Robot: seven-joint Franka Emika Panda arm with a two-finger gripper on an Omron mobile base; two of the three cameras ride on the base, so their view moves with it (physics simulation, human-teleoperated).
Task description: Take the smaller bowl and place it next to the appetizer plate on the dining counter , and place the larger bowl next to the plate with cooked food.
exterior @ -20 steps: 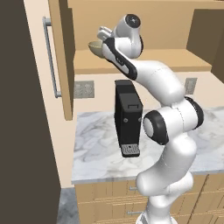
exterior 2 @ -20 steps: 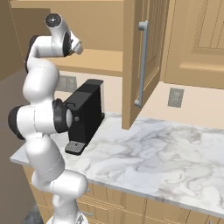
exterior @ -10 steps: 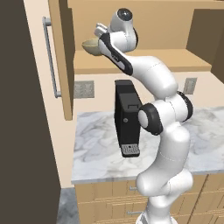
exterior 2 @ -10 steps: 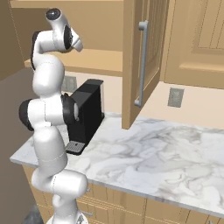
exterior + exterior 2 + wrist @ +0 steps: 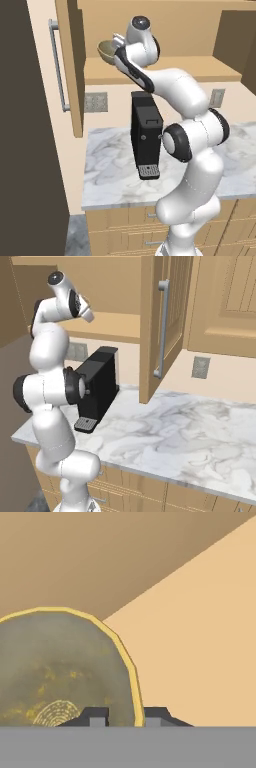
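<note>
Reaching high into the open wall cabinet, the arm has its tool nearly closed over the rim of the bowl: in the hand view one dark fingertip sits inside the bowl and the other just outside the pale yellow rim, which runs between them. Grip looks made on the rim at about 3 o'clock of the bowl.

Left base view, left to right:
- Dark tall panel along the left edge.
- Cabinet door swung open, long grey handle on its face.
- Bowl at 11 o'clock of frame, olive-tan, deep, tilted, over the cabinet shelf; whether it touches the shelf I cannot tell. The hand meets it from the right.
- Grey wall outlet below the shelf.
- Black coffee machine upright on the marble table, at centre, partly behind the arm.
- Second outlet at 3 o'clock.

Right base view, left to right:
- Arm at left, hand raised to 10 o'clock.
- Coffee machine beside it on the table.
- Open door hanging over the table at centre.
- Outlet on the wall, closed cabinet above at 2 o'clock.
</note>
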